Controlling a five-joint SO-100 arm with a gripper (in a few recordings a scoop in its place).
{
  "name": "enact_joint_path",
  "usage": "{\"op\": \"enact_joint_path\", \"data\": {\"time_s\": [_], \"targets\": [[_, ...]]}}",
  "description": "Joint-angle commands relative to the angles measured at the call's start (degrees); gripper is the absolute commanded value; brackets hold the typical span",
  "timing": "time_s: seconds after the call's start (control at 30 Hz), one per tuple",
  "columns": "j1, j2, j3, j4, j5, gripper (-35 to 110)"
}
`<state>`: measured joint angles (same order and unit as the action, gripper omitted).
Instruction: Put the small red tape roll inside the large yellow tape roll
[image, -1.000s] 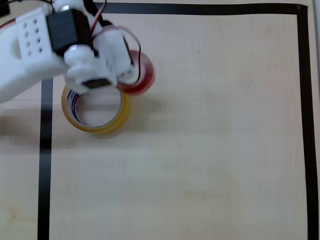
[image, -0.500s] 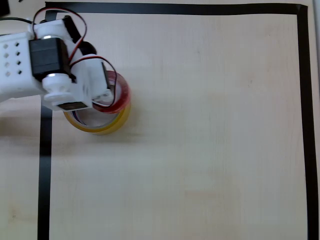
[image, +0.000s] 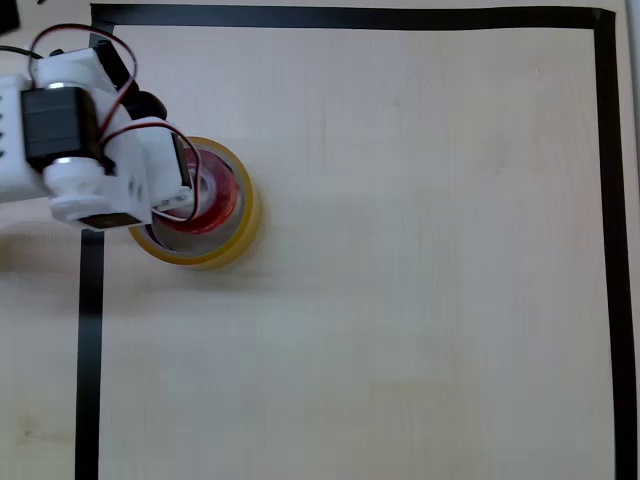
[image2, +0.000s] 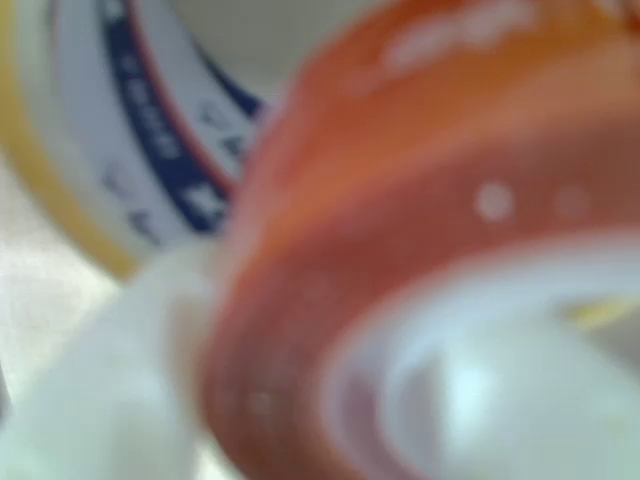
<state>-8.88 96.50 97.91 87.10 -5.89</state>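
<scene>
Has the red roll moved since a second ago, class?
Yes. The red roll, held by the gripper, went left and down in the overhead view, ending over the yellow roll's opening.

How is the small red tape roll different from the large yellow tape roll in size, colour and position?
The small red tape roll is narrower than the large yellow tape roll and sits within its ring in the overhead view. The red one is glossy with a white core; the yellow one's inner core is printed blue and red on white. Both are ring-shaped.

Left rim of the large yellow tape roll (image: 232, 245) under the end effector (image: 185, 195)
</scene>
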Motion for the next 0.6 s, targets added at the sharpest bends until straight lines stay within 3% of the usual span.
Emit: {"op": "enact_joint_path", "data": {"time_s": [0.0,0.2,0.5,0.57], "targets": [[-0.18,6.59,0.00,0.70,0.26,2],[-0.62,6.59,0.88,0.62,0.26,19],[0.44,7.65,-0.09,0.44,0.00,18],[1.76,9.58,-0.18,0.62,-0.09,7]]}}
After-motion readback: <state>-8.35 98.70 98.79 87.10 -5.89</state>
